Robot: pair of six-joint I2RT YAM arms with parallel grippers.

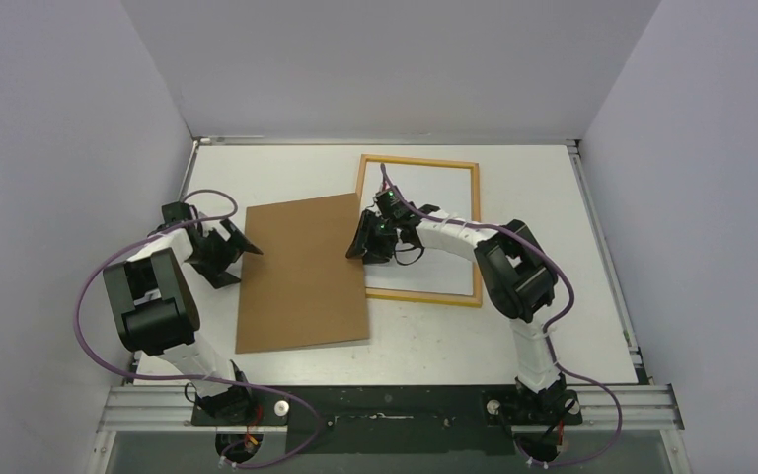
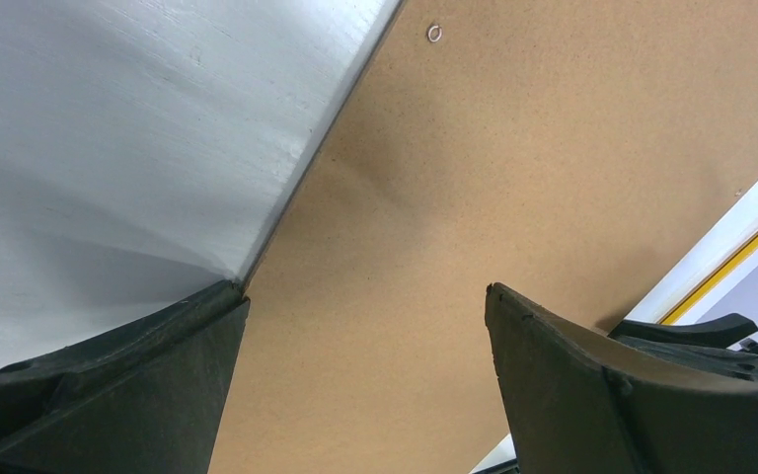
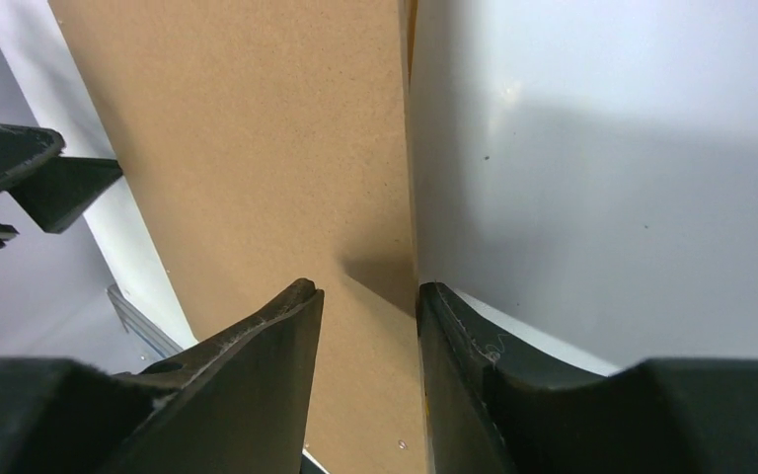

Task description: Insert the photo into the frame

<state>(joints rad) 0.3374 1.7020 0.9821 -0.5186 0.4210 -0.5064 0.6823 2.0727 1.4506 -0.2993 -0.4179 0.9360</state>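
Note:
The frame (image 1: 477, 237) lies flat at the right of the table, its thin yellow-wood rim around a white surface. I cannot tell whether that white is the photo's plain back; no printed picture shows. A brown backing board (image 1: 301, 272) lies left of it, and its right edge overlaps the frame's left rail. My right gripper (image 1: 363, 247) is at that edge. In the right wrist view the right gripper (image 3: 367, 288) is narrowly open, with one finger over the board (image 3: 257, 148) and one over the white. My left gripper (image 2: 365, 296) stands wide open at the board's left edge.
White walls close in the table on three sides. A metal rail (image 1: 385, 405) with both arm bases runs along the near edge. A small ring hanger (image 2: 435, 34) is fixed to the board. Cables loop beside each arm.

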